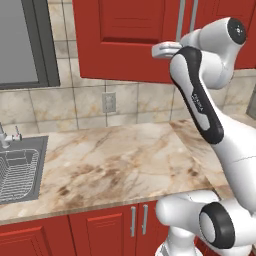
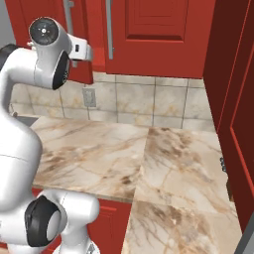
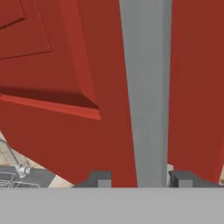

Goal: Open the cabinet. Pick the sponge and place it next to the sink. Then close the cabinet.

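Note:
The red wall cabinet (image 1: 125,35) hangs above the counter, and its left door stands partly open, while the right one is closed. My gripper (image 3: 141,178) is raised to the doors' lower edge. It is open, with one long vertical silver handle (image 3: 146,87) standing between its fingertips (image 3: 100,179) and a gap on each side. The same cabinet (image 2: 158,34) and handles (image 2: 109,30) show from the right. The grey sink (image 1: 20,170) with its wire rack lies at the counter's left end, below and left of my hand. The sponge is hidden.
A marble counter (image 1: 120,160) runs under the cabinet, with a wall outlet (image 1: 108,102) on the tiled backsplash. A small faucet (image 1: 7,136) stands at the sink's rim. A tall red cabinet side (image 2: 233,99) closes off the right. Low red cabinets (image 1: 100,230) sit below the counter.

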Tool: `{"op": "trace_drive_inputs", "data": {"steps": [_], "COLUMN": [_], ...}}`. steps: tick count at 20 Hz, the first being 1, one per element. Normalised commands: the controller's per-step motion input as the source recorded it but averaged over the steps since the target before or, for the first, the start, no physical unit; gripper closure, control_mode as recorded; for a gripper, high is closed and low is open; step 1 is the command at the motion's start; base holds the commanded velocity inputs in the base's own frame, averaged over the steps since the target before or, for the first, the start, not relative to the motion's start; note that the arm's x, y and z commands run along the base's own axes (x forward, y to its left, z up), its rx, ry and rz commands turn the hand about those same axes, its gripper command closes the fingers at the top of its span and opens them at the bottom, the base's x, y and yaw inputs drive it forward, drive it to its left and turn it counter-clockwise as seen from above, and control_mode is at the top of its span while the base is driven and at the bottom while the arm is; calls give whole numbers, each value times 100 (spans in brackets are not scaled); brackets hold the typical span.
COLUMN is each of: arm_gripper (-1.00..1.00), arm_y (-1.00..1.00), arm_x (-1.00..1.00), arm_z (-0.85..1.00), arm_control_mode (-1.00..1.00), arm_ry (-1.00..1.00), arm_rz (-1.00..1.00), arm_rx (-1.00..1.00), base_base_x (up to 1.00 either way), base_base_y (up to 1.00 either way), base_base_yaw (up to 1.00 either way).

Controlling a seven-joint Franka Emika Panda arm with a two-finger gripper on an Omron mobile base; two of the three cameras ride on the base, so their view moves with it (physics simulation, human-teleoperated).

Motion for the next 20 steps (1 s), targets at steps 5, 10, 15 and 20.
{"op": "trace_drive_inputs", "data": {"steps": [5,10,15,20], "arm_gripper": [100,100,100,100], "arm_y": [77,87,88,84], "arm_x": [-63,-65,-62,-53], "arm_z": [0,0,0,0], "arm_control_mode": [-100,-100,-100,-100], "arm_ry": [0,0,0,0], "arm_rz": [6,3,2,1], "arm_rx": [0,0,0,0], "base_base_x": [0,0,0,0], "base_base_y": [0,0,0,0], "base_base_yaw": [0,0,0,0]}}
